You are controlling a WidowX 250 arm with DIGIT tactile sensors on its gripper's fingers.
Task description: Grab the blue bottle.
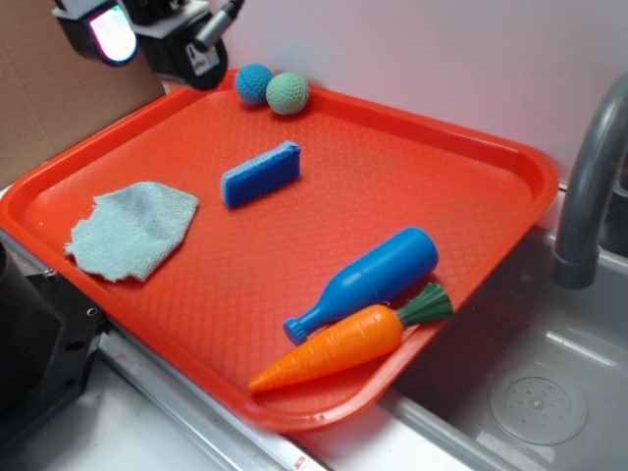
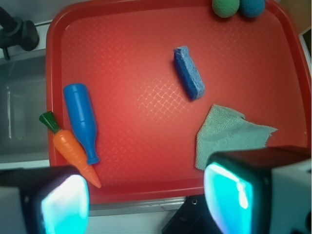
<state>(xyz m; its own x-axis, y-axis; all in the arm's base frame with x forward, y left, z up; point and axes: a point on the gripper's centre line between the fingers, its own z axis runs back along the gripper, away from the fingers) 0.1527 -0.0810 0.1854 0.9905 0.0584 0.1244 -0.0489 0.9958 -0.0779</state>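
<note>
The gripper (image 2: 146,200) hangs with jaws spread wide and empty, well apart from the smooth bright-blue plastic bottle (image 2: 81,120) lying beside the orange toy carrot (image 2: 73,152).

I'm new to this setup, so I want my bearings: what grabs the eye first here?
The big orange-red tray fills the scene. Near its edge by the sink, the blue bottle lies beside a carrot. A blue sponge sits mid-tray, a cloth lies opposite the bottle, and two balls rest in the far corner.
</note>
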